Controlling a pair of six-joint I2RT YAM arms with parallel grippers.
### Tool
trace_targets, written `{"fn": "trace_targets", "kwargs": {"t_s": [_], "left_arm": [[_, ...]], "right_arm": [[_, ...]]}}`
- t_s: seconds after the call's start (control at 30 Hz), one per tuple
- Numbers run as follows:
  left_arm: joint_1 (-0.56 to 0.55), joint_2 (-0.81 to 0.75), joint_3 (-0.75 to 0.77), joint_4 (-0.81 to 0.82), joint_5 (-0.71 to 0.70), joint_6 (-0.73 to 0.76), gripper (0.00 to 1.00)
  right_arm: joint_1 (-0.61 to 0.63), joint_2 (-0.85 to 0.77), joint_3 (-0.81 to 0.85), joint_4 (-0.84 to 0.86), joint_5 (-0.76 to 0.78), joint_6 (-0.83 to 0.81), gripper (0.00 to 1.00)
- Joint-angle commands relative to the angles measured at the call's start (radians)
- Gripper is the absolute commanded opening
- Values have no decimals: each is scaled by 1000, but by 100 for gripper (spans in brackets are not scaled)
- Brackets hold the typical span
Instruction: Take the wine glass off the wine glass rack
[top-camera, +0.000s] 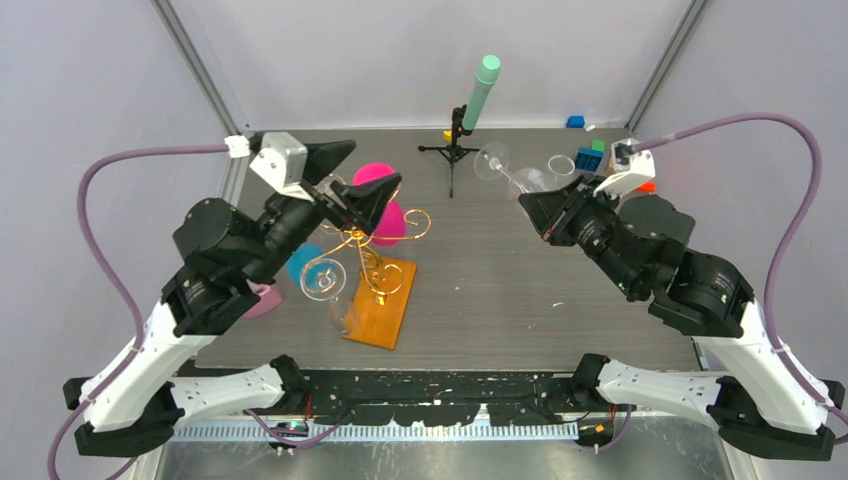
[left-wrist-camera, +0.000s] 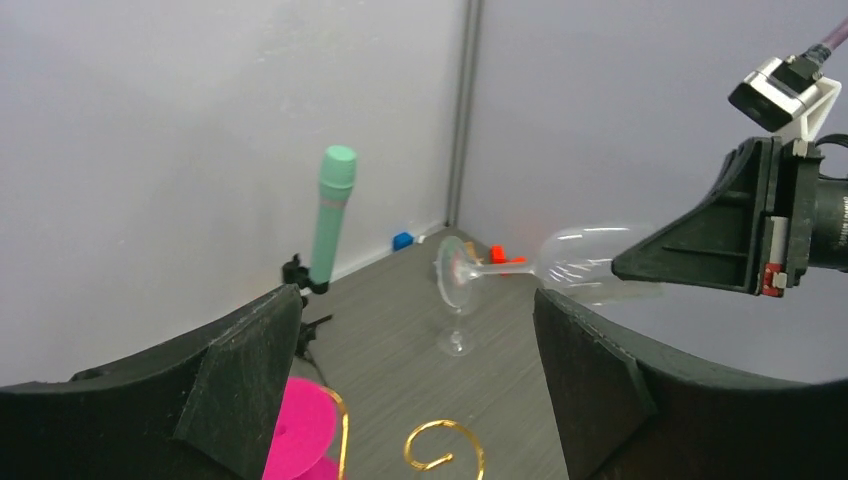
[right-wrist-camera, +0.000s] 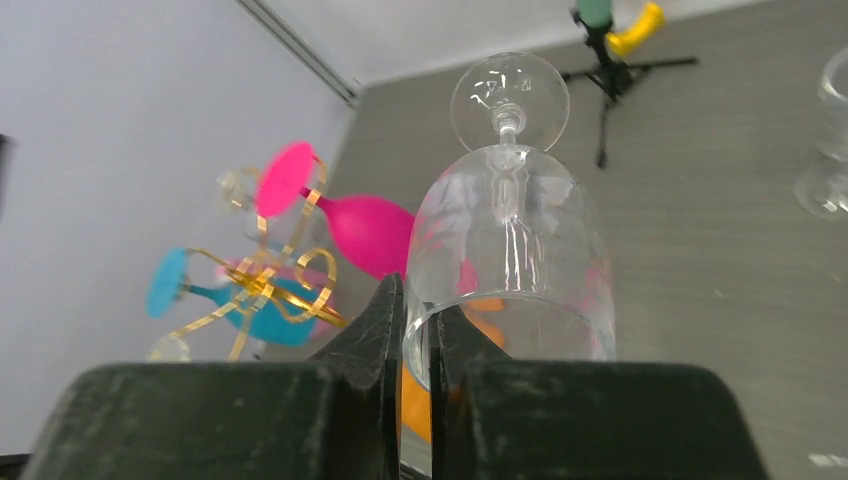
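The gold wire wine glass rack (top-camera: 365, 250) stands on its orange base (top-camera: 385, 310) left of centre, with a pink glass (top-camera: 385, 215), a blue glass (top-camera: 303, 262) and a clear glass (top-camera: 325, 280) hanging on its arms. My left gripper (top-camera: 352, 178) hovers open over the rack's far side, nothing between its fingers (left-wrist-camera: 250, 370). My right gripper (top-camera: 540, 210) is shut on the rim of a clear wine glass (right-wrist-camera: 510, 230). It holds that wine glass (top-camera: 505, 170) off the table, away from the rack, lying sideways with the foot pointing toward the back.
A black tripod with a mint-green cylinder (top-camera: 478, 95) stands at the back centre. Another clear glass (top-camera: 560, 168) stands upright at the back right, next to coloured blocks (top-camera: 590, 155). A small blue block (top-camera: 575, 121) lies by the back wall.
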Motion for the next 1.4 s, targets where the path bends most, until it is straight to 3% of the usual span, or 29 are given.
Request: {"fn": "trace_targets", "kwargs": {"t_s": [0.0,0.17,0.37,0.67,0.97,1.2,1.37], "left_arm": [[-1,-64,-30,-36,-130,105,88],[-1,-96,-72,0,-174,118,88],[-1,-156,-113,17,-214,121,87],[-1,-233,-142,-17,-241,165,87],[-1,-303,-140,-45,-288,244,88],[-1,-317,-123,-58,-314,310,88],[-1,-323,-129,-36,-399,389,88]], "right_arm": [[-1,65,66,-255,56,62,0],[-49,132,10,-326,-6,111,0],[-340,201,-86,-335,-382,120,0],[-694,393,-126,-364,-416,-34,0],[-985,701,107,-385,-368,-143,0],[-1083,944,406,-410,-487,-209,0],[-1101,1109,592,-476,-478,-249,0]]}}
